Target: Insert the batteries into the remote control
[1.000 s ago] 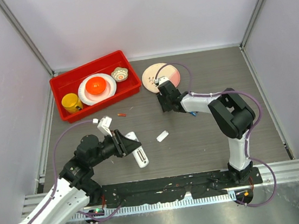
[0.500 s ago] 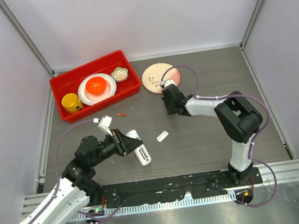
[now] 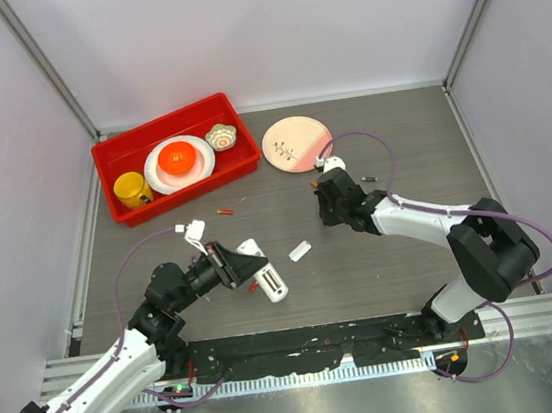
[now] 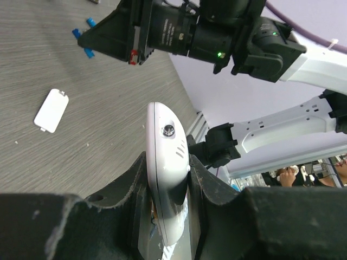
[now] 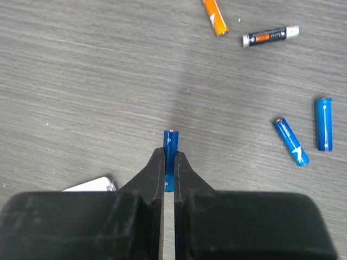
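My left gripper [image 3: 235, 268] is shut on the slim white remote control [image 3: 268, 279] and holds it above the table at front centre-left. In the left wrist view the remote [image 4: 164, 142] stands edge-on between the jaws of that gripper [image 4: 165, 165]. My right gripper [image 3: 330, 206] hovers near mid-table, shut on a blue battery [image 5: 170, 145] that sticks out past the fingertips [image 5: 157, 162]. Two more blue batteries [image 5: 290, 142], an orange one [image 5: 215, 17] and a black one [image 5: 270, 36] lie loose on the table. An orange-red battery [image 3: 224, 212] lies in front of the red bin.
The small loose white cover piece [image 3: 300, 251] lies between the two grippers; it also shows in the left wrist view [image 4: 51, 110]. A red bin [image 3: 113, 151] with a yellow cup, plate and bowl stands at back left. A pink plate [image 3: 296, 144] lies at back centre.
My right gripper has moved away from the pink plate toward the table's middle and has shut on the blue battery. My left gripper has turned the remote slightly, nearly in place.
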{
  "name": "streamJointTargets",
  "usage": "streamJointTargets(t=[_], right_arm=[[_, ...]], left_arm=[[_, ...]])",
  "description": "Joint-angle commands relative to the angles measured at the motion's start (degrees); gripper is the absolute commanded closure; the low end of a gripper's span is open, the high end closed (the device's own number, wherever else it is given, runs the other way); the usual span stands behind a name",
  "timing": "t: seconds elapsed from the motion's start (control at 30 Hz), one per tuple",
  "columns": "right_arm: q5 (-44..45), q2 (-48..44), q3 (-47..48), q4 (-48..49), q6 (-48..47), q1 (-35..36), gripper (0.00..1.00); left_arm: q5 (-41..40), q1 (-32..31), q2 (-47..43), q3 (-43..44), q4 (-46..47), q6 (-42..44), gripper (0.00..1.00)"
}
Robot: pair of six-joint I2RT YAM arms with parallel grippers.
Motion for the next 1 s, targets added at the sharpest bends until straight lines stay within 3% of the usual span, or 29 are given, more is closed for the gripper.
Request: streamJointTargets(t=[0.0,0.6,0.8,0.9,0.97], right_arm=[[0.5,-2.8,-1.5,1.6,0.9,0.4,0.99],[0.8,0.2,3.3,-1.1,-2.0,0.6,0.99],[-1.2,0.4,0.7,5.9,-13.1,3.1,0.99],[-5.7,0.8,-2.4,15.3,-22.5,3.7,0.94],[-7.5,1.1,-2.5,16.2,-31.9,3.9,0.95]], left_arm=[[-1.0,0.2,-2.6,-2.1,11.4,-1.6,1.00],[-0.5,0.2,-8.2,-2.6,4.9,-0.3,1.00],[-0.9,0.2,-10.3,-2.5,3.1,0.3,1.00],[-3.1,0.2,-10.1,-3.0,3.9,-0.4,1.00],[-4.2,0.2,-10.3,-3.6,4.7,-0.6,1.00]])
